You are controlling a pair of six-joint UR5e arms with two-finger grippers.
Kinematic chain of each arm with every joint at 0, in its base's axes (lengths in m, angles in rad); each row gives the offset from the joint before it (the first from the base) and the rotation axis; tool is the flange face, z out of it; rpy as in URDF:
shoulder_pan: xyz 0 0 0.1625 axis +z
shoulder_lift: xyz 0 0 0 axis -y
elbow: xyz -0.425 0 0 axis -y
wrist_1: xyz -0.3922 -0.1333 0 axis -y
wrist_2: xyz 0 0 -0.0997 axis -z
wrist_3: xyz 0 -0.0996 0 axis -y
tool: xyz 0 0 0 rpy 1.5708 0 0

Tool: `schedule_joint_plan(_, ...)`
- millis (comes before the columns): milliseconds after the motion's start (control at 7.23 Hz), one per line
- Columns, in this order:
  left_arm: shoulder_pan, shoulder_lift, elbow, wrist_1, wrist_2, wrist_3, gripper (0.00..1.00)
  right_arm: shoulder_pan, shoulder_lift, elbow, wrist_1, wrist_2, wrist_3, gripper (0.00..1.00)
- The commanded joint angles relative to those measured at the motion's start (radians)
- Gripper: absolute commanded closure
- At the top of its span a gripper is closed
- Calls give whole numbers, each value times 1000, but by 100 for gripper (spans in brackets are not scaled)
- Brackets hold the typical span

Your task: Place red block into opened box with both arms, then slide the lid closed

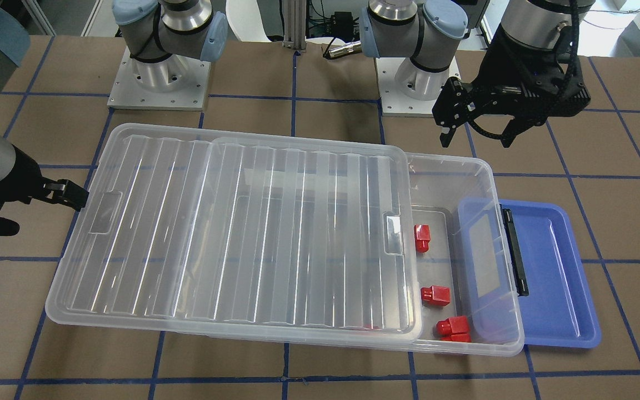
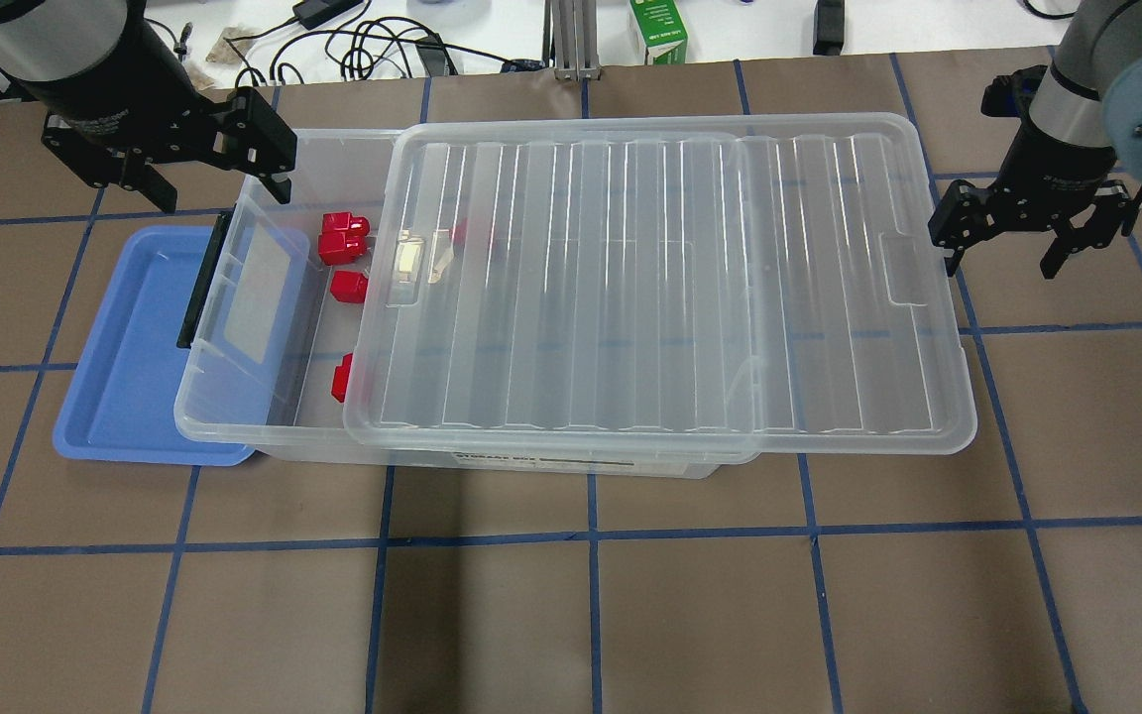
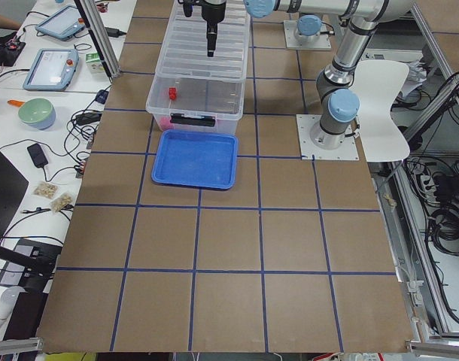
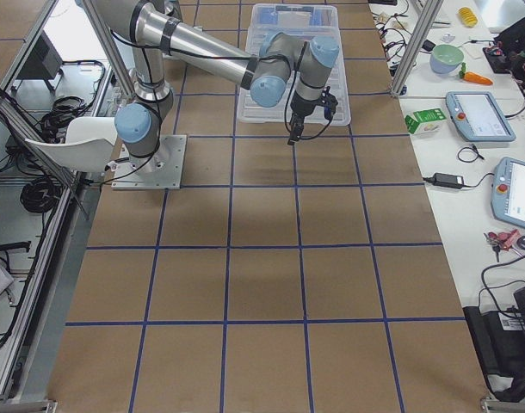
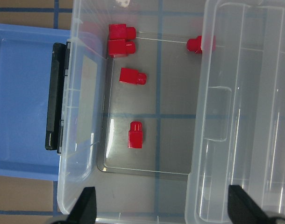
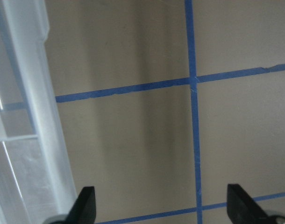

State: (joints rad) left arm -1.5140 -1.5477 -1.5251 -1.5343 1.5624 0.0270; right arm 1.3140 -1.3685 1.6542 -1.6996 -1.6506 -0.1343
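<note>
The clear box (image 2: 234, 432) lies across the table, its black latch bar (image 2: 199, 288) at my left end. The ribbed lid (image 2: 670, 288) covers most of it, shifted toward my right and overhanging that end; the left end stands uncovered. Several red blocks (image 2: 348, 286) lie on the box floor there, one partly under the lid's edge (image 5: 201, 44). My left gripper (image 2: 219, 188) hovers open and empty over the uncovered end, behind the blocks. My right gripper (image 2: 1002, 260) hangs open and empty just beyond the lid's right edge (image 6: 30, 116), above the bare table.
A blue tray (image 2: 125, 357) sticks out from under the box's left end. A green carton (image 2: 658, 35) and cables lie beyond the table's far edge. The two arm bases (image 1: 159, 83) stand on the robot's side of the box.
</note>
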Motion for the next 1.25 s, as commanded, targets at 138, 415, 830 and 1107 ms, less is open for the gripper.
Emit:
schedule_joint_plan(138, 0, 0, 0, 0, 7, 1, 0, 103, 14, -1, -55, 26, 4, 0)
schedule_joint_plan(415, 0, -2, -1, 0, 7, 1, 0, 151, 19, -1, -66, 28, 7, 0)
schedule_joint_plan(830, 0, 0, -1, 2, 7, 1, 0, 208, 19, -1, -66, 28, 12, 0)
schedule_joint_plan(1107, 2, -2, 0, 2, 7, 1, 0, 226, 28, 1, -71, 29, 13, 0)
